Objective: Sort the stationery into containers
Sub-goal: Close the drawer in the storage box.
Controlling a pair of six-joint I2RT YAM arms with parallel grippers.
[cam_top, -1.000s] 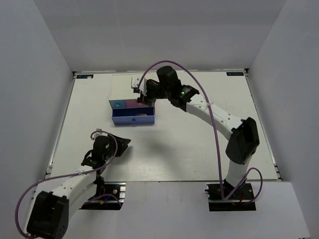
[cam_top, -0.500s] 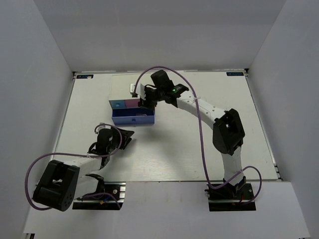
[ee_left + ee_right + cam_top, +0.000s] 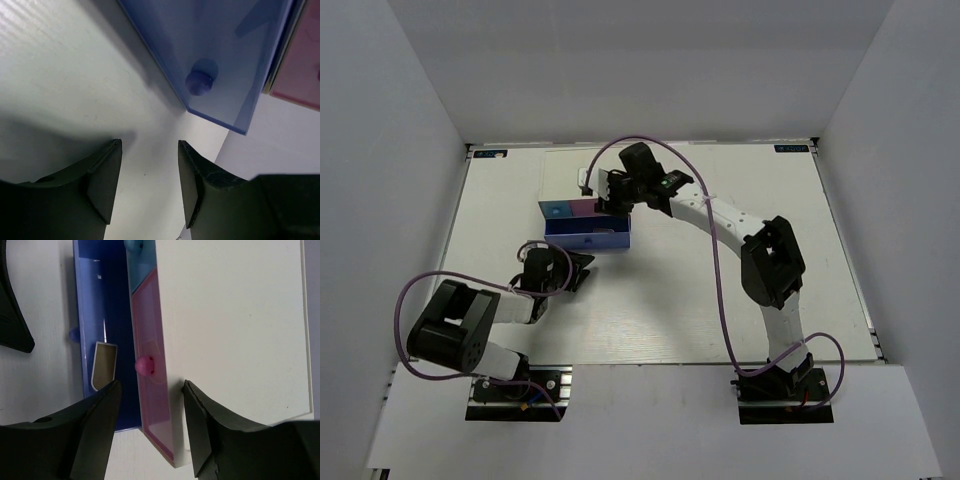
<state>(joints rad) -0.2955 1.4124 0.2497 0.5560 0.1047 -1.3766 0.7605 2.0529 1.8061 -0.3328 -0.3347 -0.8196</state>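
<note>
The small white-topped box [image 3: 582, 203] stands at the back middle of the table. Its wide blue-lavender drawer [image 3: 588, 239] is pulled out; a beige block [image 3: 104, 365] lies inside it. The pink drawer front [image 3: 153, 390] with its knob [image 3: 145, 365] and the light blue front [image 3: 141, 261] are shut. My right gripper [image 3: 150, 427] is open and empty above the box's front edge, over the pink front. My left gripper [image 3: 149, 186] is open and empty just in front of the blue-lavender drawer's knob [image 3: 199, 82], low over the table. No highlighters or stapler piece are in view.
The box's white top [image 3: 230, 325] fills the right of the right wrist view. White walls enclose the table on three sides. The right arm [image 3: 720, 215] reaches over the table from the right base to the box.
My left gripper has moved forward and right, up to the front of the open blue-lavender drawer. My right gripper has shifted slightly over the box; both stay open.
</note>
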